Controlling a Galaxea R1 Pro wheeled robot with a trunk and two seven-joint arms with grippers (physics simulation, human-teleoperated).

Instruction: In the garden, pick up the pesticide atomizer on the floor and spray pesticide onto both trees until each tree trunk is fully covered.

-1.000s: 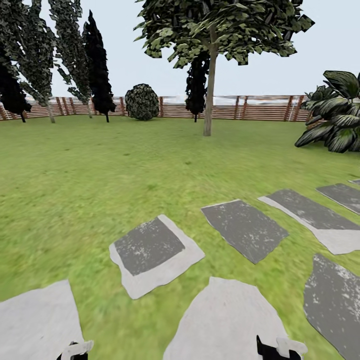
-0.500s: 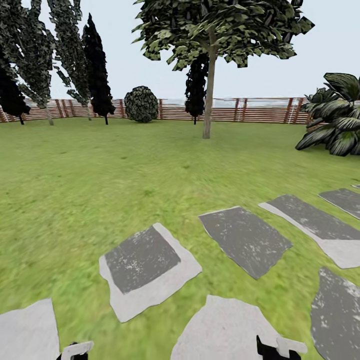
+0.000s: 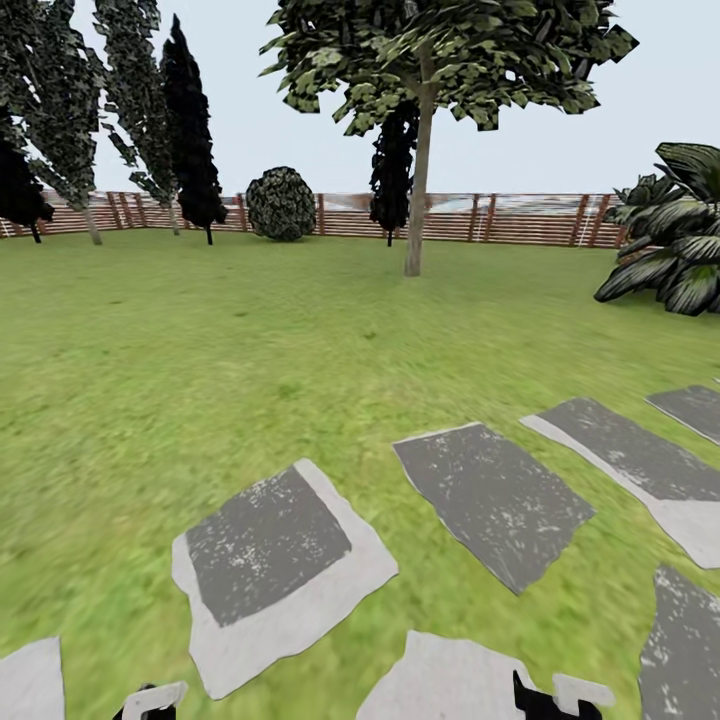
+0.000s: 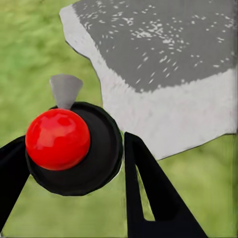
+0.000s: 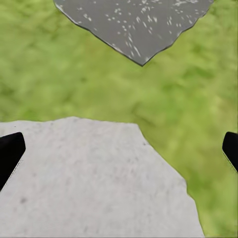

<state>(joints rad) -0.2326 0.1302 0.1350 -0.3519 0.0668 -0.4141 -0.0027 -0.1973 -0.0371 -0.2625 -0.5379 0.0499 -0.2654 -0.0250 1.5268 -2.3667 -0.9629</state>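
Observation:
In the left wrist view my left gripper is shut on the pesticide atomizer, a dark round body with a red knob and a small grey nozzle, held between the black fingers. My right gripper is open, its fingertips wide apart above a pale paving slab. The head view catches both grippers at its lower edge, left and right. A tree with a straight grey-brown tree trunk stands far ahead on the garden lawn.
Grey stepping stones cross the grass in front of me. A brown slatted fence closes the far side. Tall dark conifers and a round bush stand at the back left, a broad-leaved plant at the right.
The whole head view has shifted: the stepping stones slide down and spread outward, so the camera is moving forward. Both grippers hold their place at the lower edge.

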